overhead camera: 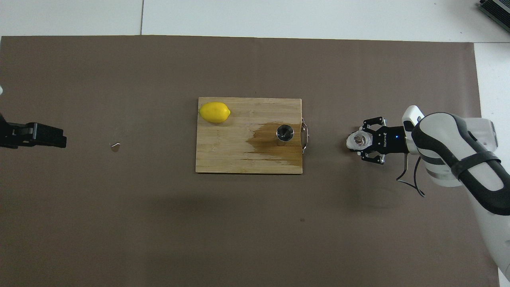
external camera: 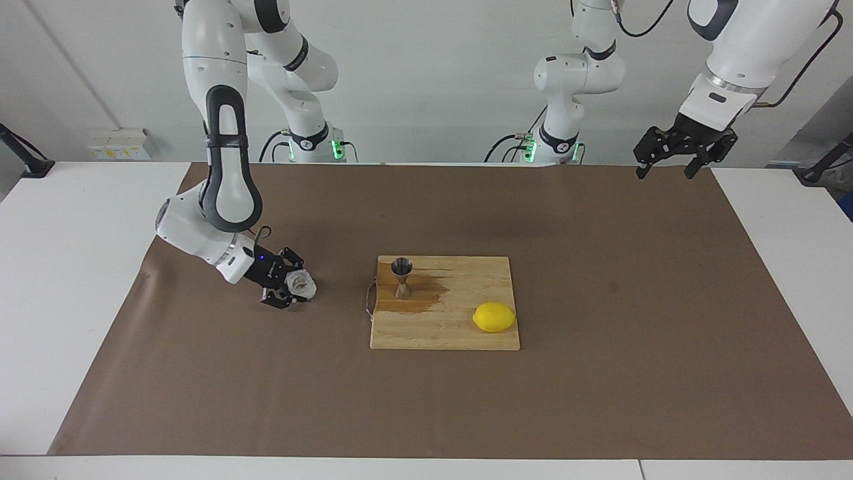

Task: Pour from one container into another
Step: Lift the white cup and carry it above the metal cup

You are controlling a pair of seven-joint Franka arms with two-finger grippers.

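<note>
Big brown mat (external camera: 600, 373) covers the white surface (external camera: 73, 280) nearly edge to edge. The right arm sweeps down from the upper left of the facing view, elbow bent, wrist low over the mat at centre left. The left arm waits up at the upper right of that view, its left gripper (external camera: 674, 160) hanging over one side of the mat, fingers spread wide, holding nothing.

Dead centre sits the wooden board (external camera: 460, 333), a dark wet patch (external camera: 426, 297) spread across the corner nearest the right arm's end. A thin metal handle (overhead camera: 305, 135) hangs off that edge.

On to the small stuff. The lemon (external camera: 494, 317) lies on the board's lower right in the facing view. The jigger (external camera: 402, 276) stands upright in the wet patch, open mouth up, well apart from the lemon.

And the action: the right gripper (external camera: 293, 288) has its fingers closed in on the cup (external camera: 301, 284), pinching it from both sides. Cup sits at centre left of the facing view, on the mat, beside the board but not touching it; in the overhead view it shows at centre right (overhead camera: 357, 140). Whether its base rests on the mat, I can't tell.
</note>
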